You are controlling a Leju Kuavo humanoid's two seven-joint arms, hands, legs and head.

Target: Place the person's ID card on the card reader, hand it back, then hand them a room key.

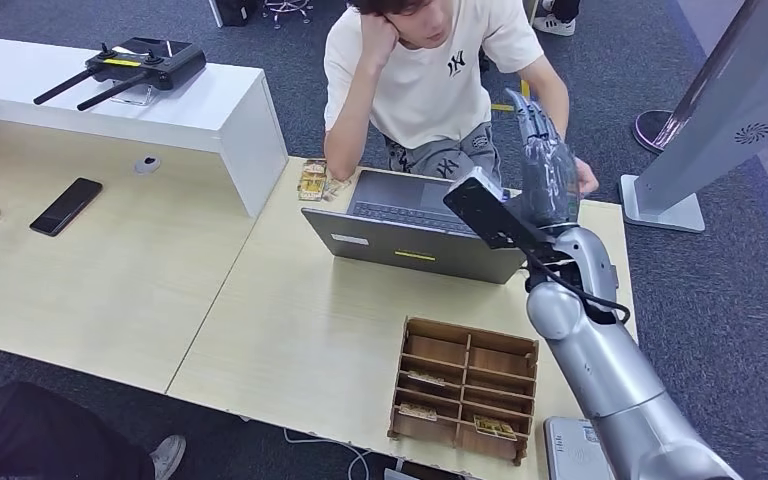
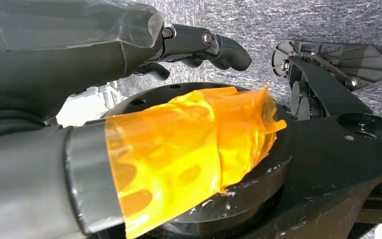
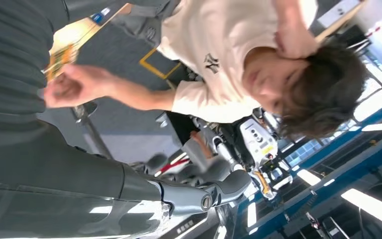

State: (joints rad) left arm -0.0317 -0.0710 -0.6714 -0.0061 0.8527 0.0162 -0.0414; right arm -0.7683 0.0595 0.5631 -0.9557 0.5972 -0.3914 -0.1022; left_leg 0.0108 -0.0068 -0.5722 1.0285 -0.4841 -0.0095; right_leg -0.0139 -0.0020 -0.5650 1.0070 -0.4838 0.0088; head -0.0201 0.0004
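My right hand (image 1: 543, 165) is raised over the far edge of the table (image 1: 290, 330), fingers straight, reaching toward the seated person (image 1: 430, 70). In the right wrist view the person's hand (image 3: 69, 88) pinches a yellowish card (image 3: 64, 52), right against the finger side of my right hand (image 3: 54, 164). My thumb (image 3: 214, 193) stands well away from the card. The person's hand (image 1: 586, 180) is just beside my palm. A grey card reader (image 1: 572, 450) lies at the near table edge. My left hand (image 2: 79, 55) hangs by my body, holding nothing.
An open laptop (image 1: 415, 225) stands between me and the person. A wooden organizer (image 1: 465, 388) with cards in its slots sits near the front edge. More yellowish cards (image 1: 312, 180) lie left of the laptop. A phone (image 1: 66, 206) and a white counter (image 1: 110, 100) are at the left.
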